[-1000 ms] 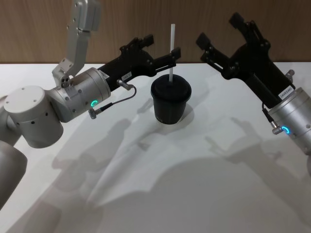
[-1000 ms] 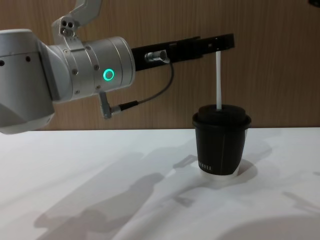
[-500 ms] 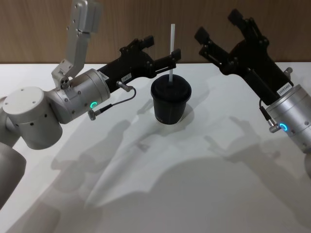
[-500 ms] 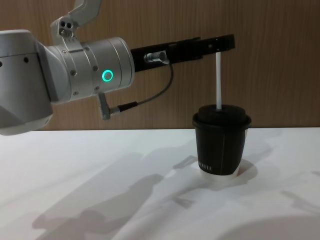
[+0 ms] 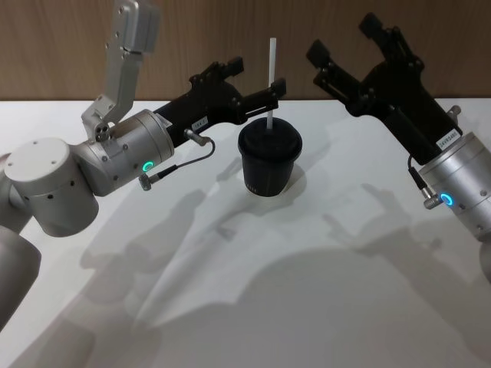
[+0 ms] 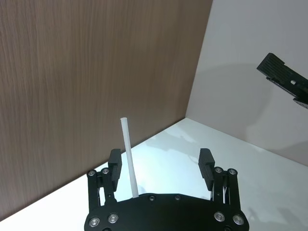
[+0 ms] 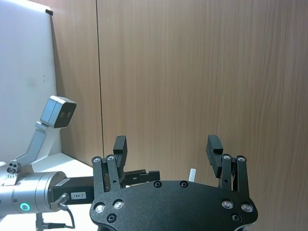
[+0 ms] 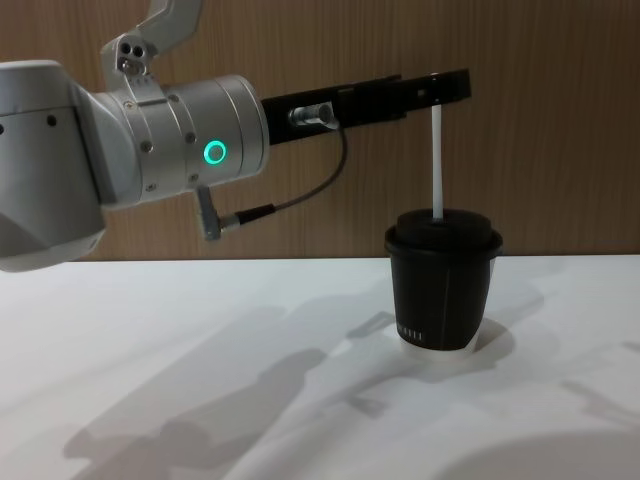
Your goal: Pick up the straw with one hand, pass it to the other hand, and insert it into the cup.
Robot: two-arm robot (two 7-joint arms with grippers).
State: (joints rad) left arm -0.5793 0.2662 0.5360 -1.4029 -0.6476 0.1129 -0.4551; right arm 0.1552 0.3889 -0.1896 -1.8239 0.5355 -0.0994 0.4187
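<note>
The black ribbed cup (image 5: 268, 162) (image 8: 443, 285) stands on the white table. The white straw (image 5: 271, 63) (image 8: 437, 160) rises upright out of its domed lid. My left gripper (image 5: 257, 73) (image 8: 455, 86) is open at the height of the straw's upper part. In the left wrist view the straw (image 6: 127, 156) stands between the spread fingers of the left gripper (image 6: 160, 156), close to one finger. My right gripper (image 5: 342, 40) (image 7: 167, 142) hangs open to the right of the cup, raised above the table and holding nothing. The straw's tip (image 7: 191, 173) also shows beyond it.
A wooden wall panel (image 5: 69, 46) runs along the table's far edge behind the cup. The white table (image 5: 253, 291) stretches bare toward me, crossed by arm shadows. A grey cable (image 8: 290, 200) loops under the left wrist.
The right gripper has barely moved. The left gripper, the straw and the cup have stayed where they were.
</note>
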